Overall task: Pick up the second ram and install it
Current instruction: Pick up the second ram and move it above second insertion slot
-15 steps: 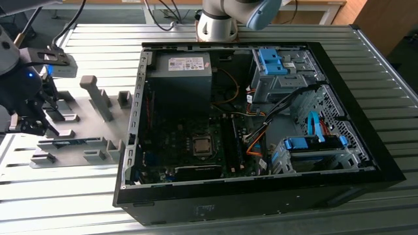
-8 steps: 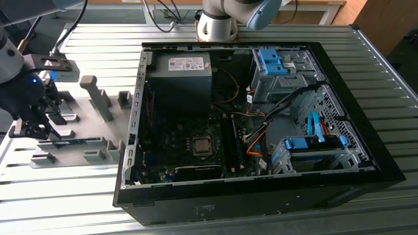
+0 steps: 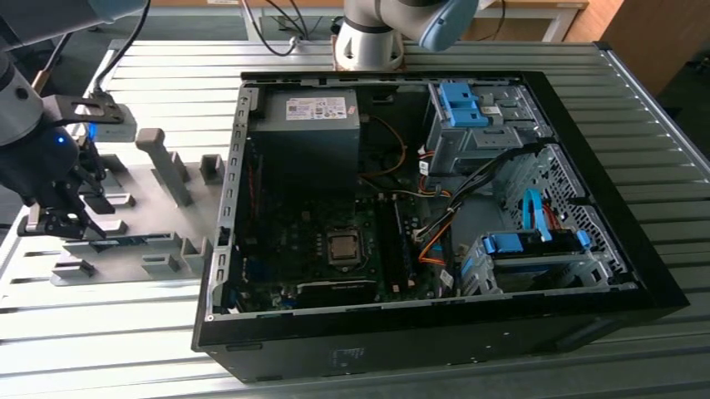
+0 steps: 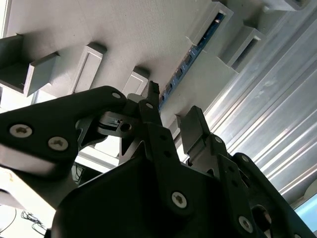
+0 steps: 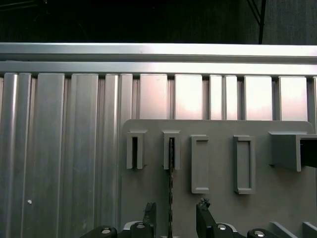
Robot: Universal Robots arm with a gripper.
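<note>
The gripper (image 5: 176, 210) hangs over the grey tray (image 5: 277, 208), jaws spread, one finger either side of the ram (image 5: 171, 173) and, as far as I can see, not yet pinching it. The ram stands on edge in its slots (image 5: 171, 148), probably so both flat faces stay free to grip.

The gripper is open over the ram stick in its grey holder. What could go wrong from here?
1. The ram stick looks nearer to one finger of the open gripper, so closing may push it sideways.
2. It sits in narrow grey blocks; a tilted lift could jam it.
3. Orange cables lie near the board slots and might snag.
</note>
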